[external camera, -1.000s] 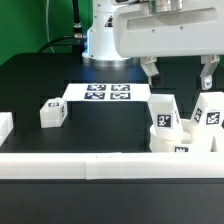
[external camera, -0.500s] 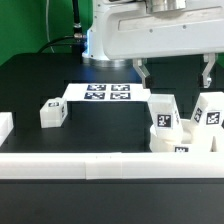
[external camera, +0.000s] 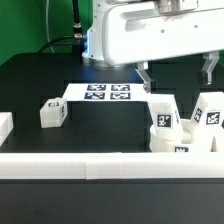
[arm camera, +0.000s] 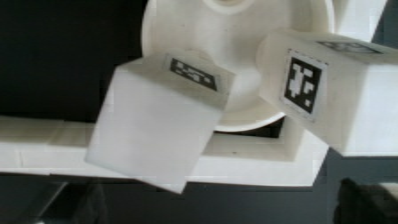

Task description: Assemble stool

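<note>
Fingers spread wide, nothing held — I hovered above the stool parts.
Two legs stood upright in the seat by the border rail — third leg lay well apart.

No words or numbers can be read; only black-and-white square tags mark the marker board and stool legs.

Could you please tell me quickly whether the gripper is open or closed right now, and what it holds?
Gripper: open, jaws wide apart, holding nothing.
</note>
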`<action>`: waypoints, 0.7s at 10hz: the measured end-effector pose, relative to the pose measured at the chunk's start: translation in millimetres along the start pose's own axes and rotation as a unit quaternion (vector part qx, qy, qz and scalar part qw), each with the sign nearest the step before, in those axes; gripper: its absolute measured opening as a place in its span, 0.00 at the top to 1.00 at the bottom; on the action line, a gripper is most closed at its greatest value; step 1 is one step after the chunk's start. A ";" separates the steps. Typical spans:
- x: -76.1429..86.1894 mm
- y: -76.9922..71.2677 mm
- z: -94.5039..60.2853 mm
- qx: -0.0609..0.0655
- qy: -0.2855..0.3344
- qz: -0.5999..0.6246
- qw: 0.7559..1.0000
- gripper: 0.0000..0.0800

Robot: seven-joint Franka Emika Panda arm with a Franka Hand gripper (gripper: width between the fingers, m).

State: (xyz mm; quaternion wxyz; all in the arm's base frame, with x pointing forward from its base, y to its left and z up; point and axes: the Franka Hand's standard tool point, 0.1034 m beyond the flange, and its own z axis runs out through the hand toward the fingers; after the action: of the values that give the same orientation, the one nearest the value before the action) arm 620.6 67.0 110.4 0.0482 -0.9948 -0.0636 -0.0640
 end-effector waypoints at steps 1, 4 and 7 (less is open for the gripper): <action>-0.3 2.4 0.0 -0.005 -0.002 -0.044 0.999 0.19; -3.9 9.9 2.9 -0.012 -0.009 -0.153 0.988 0.19; -2.1 14.4 10.2 -0.023 -0.032 -0.308 0.950 0.19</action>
State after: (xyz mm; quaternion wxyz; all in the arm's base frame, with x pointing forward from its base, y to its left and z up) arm 621.7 53.6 98.8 0.0015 -0.9290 -0.3673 -0.0451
